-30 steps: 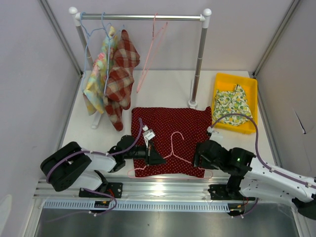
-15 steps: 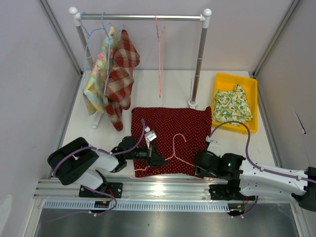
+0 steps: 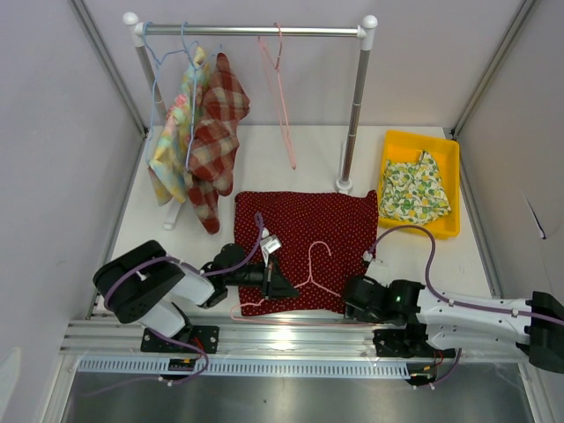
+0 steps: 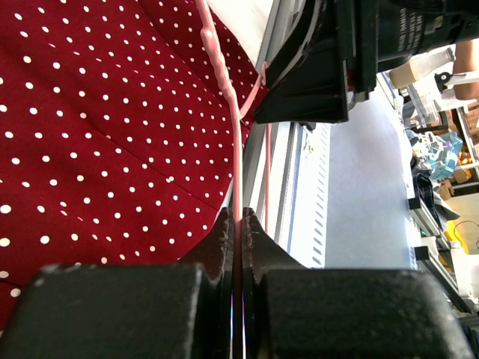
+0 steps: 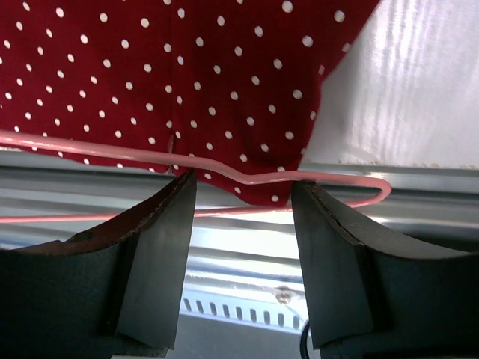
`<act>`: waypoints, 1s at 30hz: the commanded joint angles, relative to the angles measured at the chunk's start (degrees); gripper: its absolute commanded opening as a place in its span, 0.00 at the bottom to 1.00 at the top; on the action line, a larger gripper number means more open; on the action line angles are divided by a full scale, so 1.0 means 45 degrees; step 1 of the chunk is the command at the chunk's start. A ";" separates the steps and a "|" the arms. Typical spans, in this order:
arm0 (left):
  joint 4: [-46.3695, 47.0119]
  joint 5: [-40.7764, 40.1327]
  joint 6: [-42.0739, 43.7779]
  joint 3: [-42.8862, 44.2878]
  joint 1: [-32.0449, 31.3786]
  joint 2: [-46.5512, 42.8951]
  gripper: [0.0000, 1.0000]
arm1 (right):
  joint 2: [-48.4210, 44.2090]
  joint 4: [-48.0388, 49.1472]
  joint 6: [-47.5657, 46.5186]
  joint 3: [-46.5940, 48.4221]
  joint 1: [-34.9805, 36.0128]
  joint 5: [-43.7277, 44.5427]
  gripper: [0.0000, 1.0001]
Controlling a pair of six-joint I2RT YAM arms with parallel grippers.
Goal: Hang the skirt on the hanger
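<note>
Near hem of skirt: left hand [image 4: 238,218] clamped tight on the pink hanger [image 4: 236,157] wire, left of centre. Right hand [image 5: 243,191] at the skirt's near right corner, fingers apart, straddling the cloth without gripping it. Red dotted skirt [image 3: 300,220] lies flat on the tabletop [image 3: 317,150], hanger held above it. Right of skirt: yellow bin [image 3: 421,139]. Beyond skirt: clothes rail [image 3: 229,30].
</note>
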 commanded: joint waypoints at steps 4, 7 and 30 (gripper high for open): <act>0.1128 0.0056 0.0285 0.0167 -0.0090 0.0227 0.00 | 0.0672 0.1594 0.0027 -0.0333 -0.0451 0.0126 0.57; 0.1148 -0.0022 0.0304 0.0166 -0.0110 0.0266 0.00 | 0.0517 0.1341 -0.0090 -0.0061 -0.0569 0.0398 0.42; 0.0194 -0.1427 0.1728 0.0752 -0.0110 0.0442 0.00 | -0.0442 -0.0301 -0.3449 0.3866 -0.3929 -0.0811 0.15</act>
